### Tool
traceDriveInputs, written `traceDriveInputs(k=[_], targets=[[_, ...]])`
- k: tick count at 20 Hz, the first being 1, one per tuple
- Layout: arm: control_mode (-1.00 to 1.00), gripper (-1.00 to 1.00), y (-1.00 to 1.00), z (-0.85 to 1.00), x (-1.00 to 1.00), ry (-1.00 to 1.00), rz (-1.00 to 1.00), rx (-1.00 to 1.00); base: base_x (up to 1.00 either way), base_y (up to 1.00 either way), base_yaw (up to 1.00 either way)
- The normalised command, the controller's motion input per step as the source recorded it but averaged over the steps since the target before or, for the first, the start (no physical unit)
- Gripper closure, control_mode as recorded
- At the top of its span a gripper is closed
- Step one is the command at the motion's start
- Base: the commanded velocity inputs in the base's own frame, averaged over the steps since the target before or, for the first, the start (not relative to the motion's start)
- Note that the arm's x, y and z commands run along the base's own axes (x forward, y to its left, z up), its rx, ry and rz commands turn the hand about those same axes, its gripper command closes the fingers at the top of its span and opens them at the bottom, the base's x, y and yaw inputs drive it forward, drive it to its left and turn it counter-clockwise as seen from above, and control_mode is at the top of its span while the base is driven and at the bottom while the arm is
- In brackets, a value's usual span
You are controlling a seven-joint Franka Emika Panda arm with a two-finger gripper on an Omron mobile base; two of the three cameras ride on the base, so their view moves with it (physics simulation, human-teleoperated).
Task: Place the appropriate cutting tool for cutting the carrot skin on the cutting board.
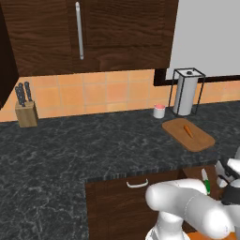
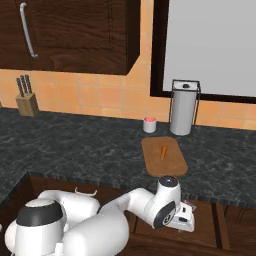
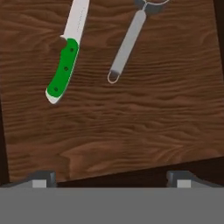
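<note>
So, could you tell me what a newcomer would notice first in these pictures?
Probably the green-handled cutting tool lying on the dark wooden drawer floor beside a grey metal utensil, with the open gripper above them. Next, the orange carrot resting on the cutting board on the counter, near the paper towel holder.

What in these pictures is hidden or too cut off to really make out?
- Green-handled cutting tool, hand view: its blade tip runs off the top edge.
- Grey utensil beside it, hand view: its head is cut off by the top edge.
- Same cutting tool, left base view: the arm partly covers it.
- Gripper, hand view: the grey band hides all but the fingertips.
- Carrot on the cutting board, right base view: too small for detail.
</note>
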Motion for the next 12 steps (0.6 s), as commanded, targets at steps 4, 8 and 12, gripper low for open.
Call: traceDriveInputs(k=[4, 8, 12], targets=[[-1.0, -1.0, -0.05, -0.6, 0.0, 0.0, 0.01, 0.02, 0.0, 0.0, 0.0], [-1.0, -1.0, -0.08, -0.44, -0.03, 0.0, 0.04, 0.01, 0.0, 0.0, 0.0], [-1.0, -1.0, -0.06, -0.31, -0.32, 0.06, 0.04, 0.0, 0.0, 0.0, 0.0]])
